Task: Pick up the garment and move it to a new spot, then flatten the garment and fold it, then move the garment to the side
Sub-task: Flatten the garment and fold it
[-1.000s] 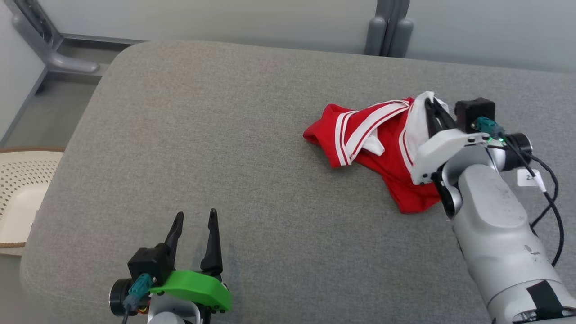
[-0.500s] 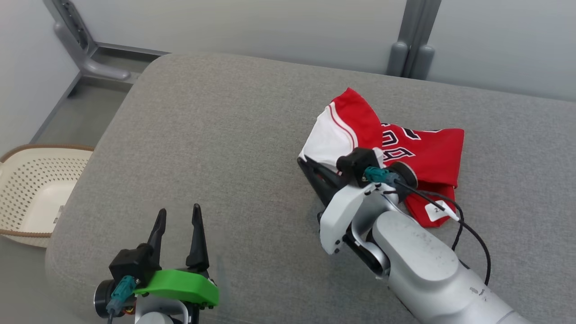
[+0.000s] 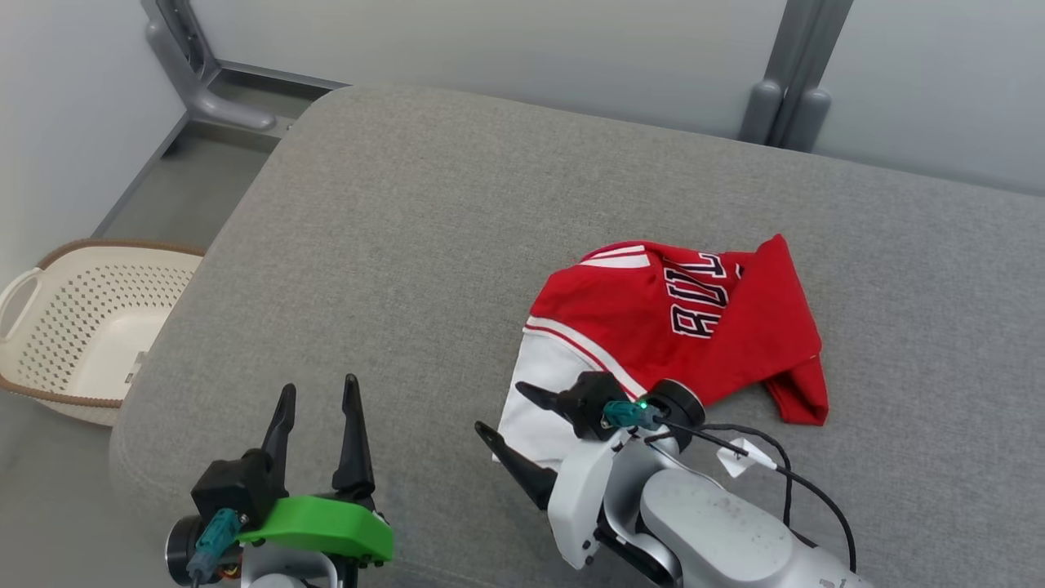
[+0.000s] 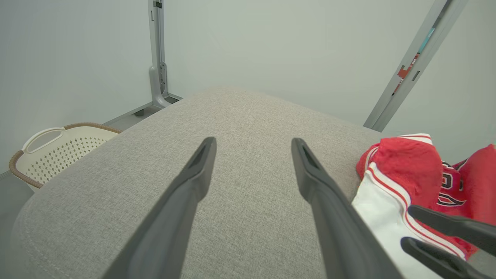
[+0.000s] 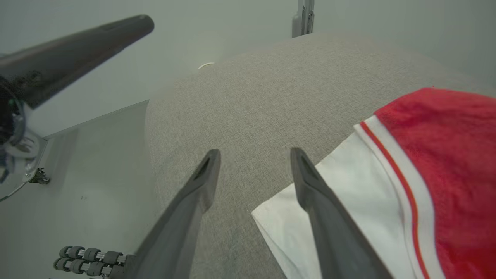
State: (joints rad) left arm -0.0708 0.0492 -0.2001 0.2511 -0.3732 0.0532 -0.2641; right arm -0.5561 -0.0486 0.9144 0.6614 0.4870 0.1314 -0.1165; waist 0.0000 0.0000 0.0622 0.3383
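Lying crumpled on the right half of the grey cushion point(image 3: 408, 245), the garment point(image 3: 686, 327) is a red jersey with a white side panel, red-and-white trim and dark letters across the chest. Its white corner points near and left. A red fold is doubled over on the right side, and a small red flap sticks out at the near right.

The right gripper point(image 3: 502, 407) sits at the garment's near left corner, pointing left, with its two fingers spread and nothing between them. In the right wrist view one finger point(image 5: 329, 217) crosses the white corner while the other point(image 5: 182, 217) is over bare cushion. Whether either finger touches the cloth cannot be told. A black cable runs from the wrist back along the pale forearm.

The left gripper point(image 3: 318, 385) hangs over the near left part of the cushion, close to its near edge and well apart from the garment. Its fingers point to the far side and are spread, with only bare fabric showing between them. The left wrist view has the garment at its right edge, with the right gripper's two dark fingers reaching in across the white panel.

A cream perforated basket point(image 3: 73, 318) with a brown rim stands on the floor point(image 3: 188, 171), left of the cushion. A grey post point(image 3: 788, 90) rises beyond the far edge, against a pale wall point(image 3: 490, 41).
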